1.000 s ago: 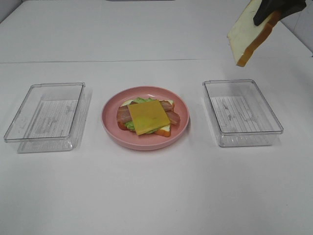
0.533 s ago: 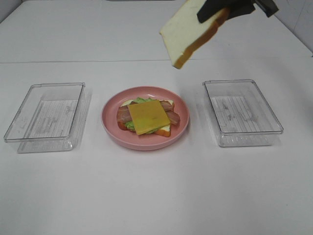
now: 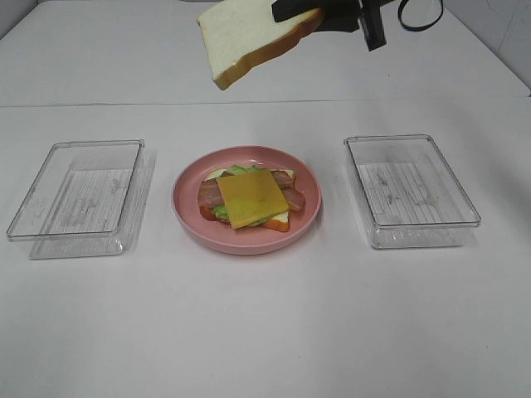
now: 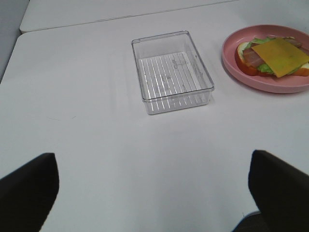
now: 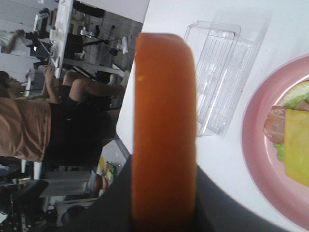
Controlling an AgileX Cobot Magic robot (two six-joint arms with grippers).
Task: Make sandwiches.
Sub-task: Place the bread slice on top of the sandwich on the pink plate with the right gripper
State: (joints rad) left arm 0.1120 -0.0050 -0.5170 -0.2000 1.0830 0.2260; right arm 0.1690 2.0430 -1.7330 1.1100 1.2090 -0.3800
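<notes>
The right hand (image 3: 292, 12) is pinching the top bread slice (image 3: 249, 35) above the plate (image 3: 190, 217); next, lowering it squarely onto the cheese (image 3: 252, 198).

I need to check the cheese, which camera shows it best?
The high camera: the whole cheese slice shows from above. The left wrist view shows it whole but slanted; the right wrist view catches only part.

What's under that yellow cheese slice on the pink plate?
Under the cheese slice lie two bacon strips, green lettuce and a bread slice, all on the pink plate. The cheese hides the middle of the stack, so anything else there cannot be seen.
</notes>
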